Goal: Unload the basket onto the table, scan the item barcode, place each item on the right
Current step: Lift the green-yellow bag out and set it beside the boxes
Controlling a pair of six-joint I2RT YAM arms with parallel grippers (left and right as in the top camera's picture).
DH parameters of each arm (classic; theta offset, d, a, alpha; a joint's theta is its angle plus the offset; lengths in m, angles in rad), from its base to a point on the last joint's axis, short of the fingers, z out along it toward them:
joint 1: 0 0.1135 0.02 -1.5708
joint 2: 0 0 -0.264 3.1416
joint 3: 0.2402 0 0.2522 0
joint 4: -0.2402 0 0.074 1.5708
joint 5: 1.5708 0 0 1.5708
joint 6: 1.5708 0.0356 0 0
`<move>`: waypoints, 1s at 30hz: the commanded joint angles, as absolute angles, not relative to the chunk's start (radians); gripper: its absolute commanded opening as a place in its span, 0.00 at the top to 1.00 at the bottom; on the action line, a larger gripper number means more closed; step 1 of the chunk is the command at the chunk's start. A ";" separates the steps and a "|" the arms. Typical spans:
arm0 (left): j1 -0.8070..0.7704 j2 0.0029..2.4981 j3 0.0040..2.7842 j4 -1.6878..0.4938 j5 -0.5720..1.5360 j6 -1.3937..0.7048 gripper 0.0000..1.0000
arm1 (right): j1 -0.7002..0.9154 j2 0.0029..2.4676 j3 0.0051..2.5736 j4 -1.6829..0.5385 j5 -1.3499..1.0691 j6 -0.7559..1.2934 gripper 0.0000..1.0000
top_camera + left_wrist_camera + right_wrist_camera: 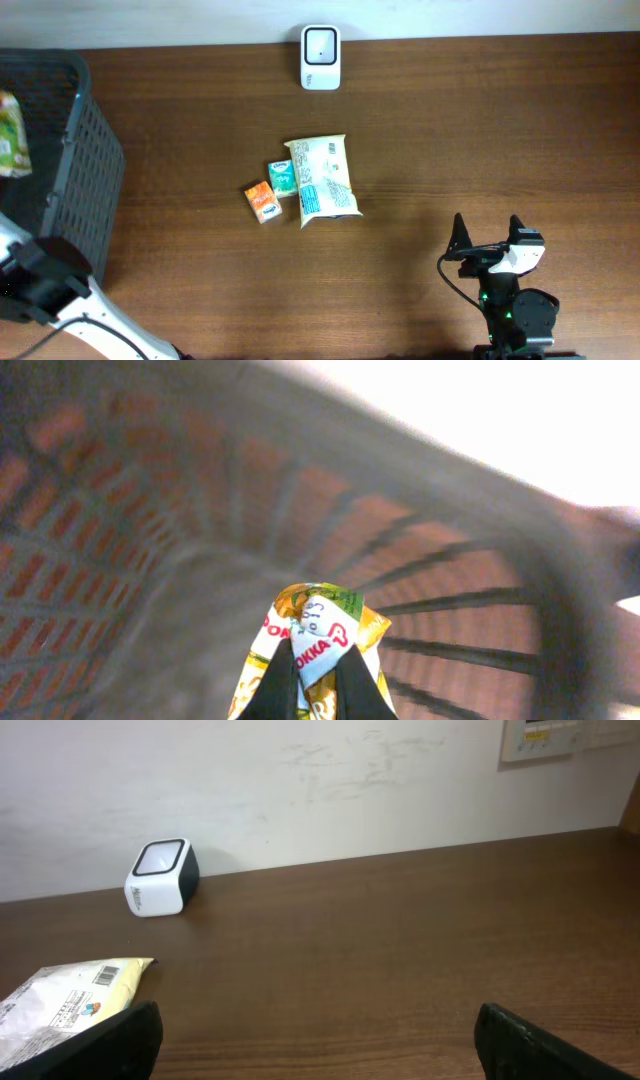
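Left fingers (272,695) pinch a yellow-green pouch (318,628) above the dark mesh basket (445,600).

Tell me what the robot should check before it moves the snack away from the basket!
1. Left gripper shut on the yellow-and-green crinkly packet: ok.
2. Packet lifted above the wall of the dark plastic mesh basket: ok.
3. Barcode on the packet found: cannot tell.
4. White boxy scanner at the far table edge, nothing right in front of it: ok.
5. Right gripper open, holding nothing, far from the basket: ok.
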State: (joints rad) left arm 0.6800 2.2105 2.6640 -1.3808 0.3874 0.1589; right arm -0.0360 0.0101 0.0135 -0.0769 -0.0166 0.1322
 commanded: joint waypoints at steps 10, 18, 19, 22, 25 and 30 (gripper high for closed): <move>0.078 1.974 2.542 -1.460 0.220 0.059 1.00 | -0.040 0.004 0.006 -0.078 -0.008 0.135 0.01; -0.091 2.072 1.642 -1.012 0.044 -0.152 1.00 | -0.040 0.004 0.006 -0.078 -0.008 0.135 0.01; -0.091 2.072 1.585 -0.948 0.043 -0.179 1.00 | -0.040 0.004 0.006 -0.078 -0.008 0.135 0.01; -0.092 2.072 1.487 -0.774 0.029 -0.263 1.00 | -0.040 0.004 0.006 -0.078 -0.008 0.135 0.01; -0.114 2.072 1.478 -0.749 0.139 -0.482 1.00 | -0.040 0.004 0.006 -0.078 -0.008 0.135 0.01; -0.272 2.072 1.478 -0.674 0.154 -0.483 1.00 | -0.040 0.004 0.006 -0.078 -0.008 0.135 0.01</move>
